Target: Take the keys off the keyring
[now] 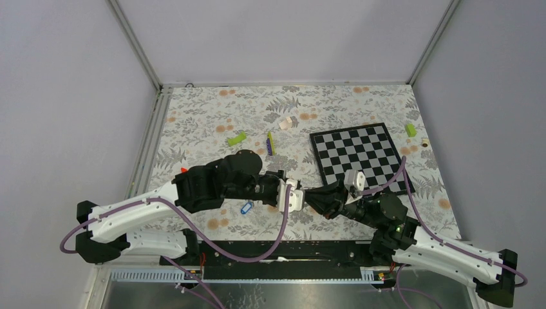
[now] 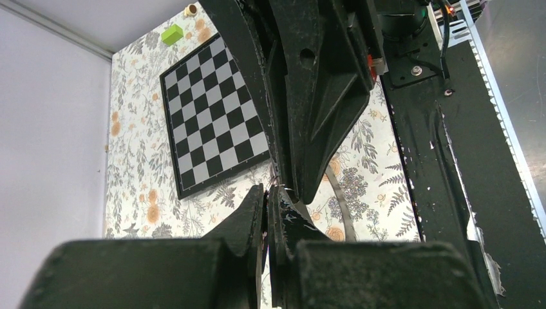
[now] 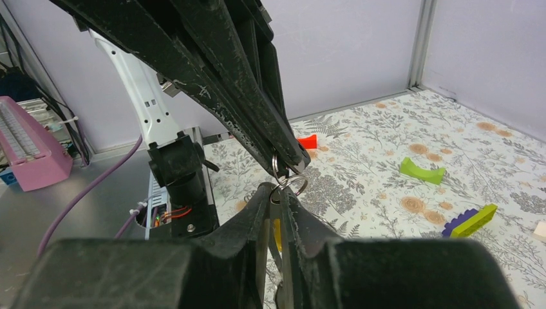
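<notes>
Steadying keyring (image 3: pixel 301 183) for R side: L jaws clamp its wire; R jaws just below, nearly together, grip unclear.

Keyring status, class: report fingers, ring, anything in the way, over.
Left gripper shut on keyring. Right gripper fingers nearly together around it, grip unconfirmed. Blue key loose on table. Nothing blocking seen.

The floral-patterned worktop (image 1: pixel 193 122) carries a black-and-white checkerboard mat (image 1: pixel 360 154), a lime-green plastic block (image 1: pixel 236 138), a thin yellow-green stick (image 1: pixel 270 143) and a small blue-headed key (image 1: pixel 246 208).
</notes>
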Motion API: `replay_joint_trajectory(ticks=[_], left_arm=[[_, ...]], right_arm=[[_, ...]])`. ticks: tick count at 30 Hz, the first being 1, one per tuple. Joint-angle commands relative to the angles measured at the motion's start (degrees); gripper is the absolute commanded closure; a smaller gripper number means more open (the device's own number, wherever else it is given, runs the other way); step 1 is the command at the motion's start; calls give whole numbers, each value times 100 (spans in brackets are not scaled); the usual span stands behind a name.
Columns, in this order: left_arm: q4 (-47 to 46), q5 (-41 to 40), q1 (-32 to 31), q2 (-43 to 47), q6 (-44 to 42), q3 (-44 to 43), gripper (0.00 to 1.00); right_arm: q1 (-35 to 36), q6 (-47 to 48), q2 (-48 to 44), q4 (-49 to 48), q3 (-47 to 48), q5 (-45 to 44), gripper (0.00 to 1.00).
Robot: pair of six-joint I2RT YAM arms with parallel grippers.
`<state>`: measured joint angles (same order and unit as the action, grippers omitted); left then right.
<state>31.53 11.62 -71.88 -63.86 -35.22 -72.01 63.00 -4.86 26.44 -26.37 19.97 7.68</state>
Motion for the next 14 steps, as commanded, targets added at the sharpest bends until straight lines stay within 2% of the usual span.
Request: replay_joint_trajectory(ticks=[1,11,14], left_arm=[[-579,-98,-53,13,176,-313,100],[-586,-484,-55,-107,508,-400,100],[-639,-638,-55,-127,731,-382,100]], right_arm=[[-16,-39,15,-285,-13,-302,83],[-16,-128,-200,-217,-51,-506,100],[-16,-151,-298,-156,-46,-532,100]])
